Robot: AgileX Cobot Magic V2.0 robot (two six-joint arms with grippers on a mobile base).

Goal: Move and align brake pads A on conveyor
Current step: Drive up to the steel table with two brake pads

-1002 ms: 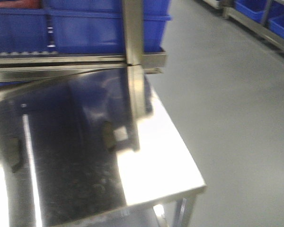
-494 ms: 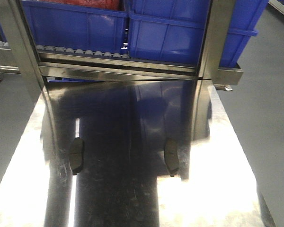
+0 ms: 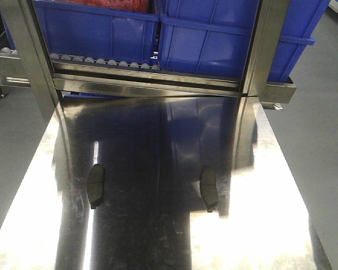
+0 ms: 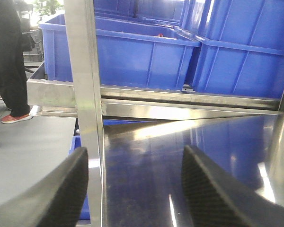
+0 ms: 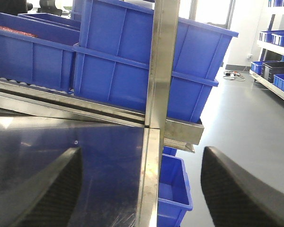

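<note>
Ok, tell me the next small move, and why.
Probably lower the left gripper toward the left brake pad on the steel tabletop. It and the right gripper are open and empty, and neither wrist view shows a pad. That pad and the right brake pad lie apart on the steel, with nothing touching them.

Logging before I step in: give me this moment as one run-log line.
left gripper open, empty | right gripper open, empty | two brake pads apart on steel tabletop, untouched | conveyor in view
</note>
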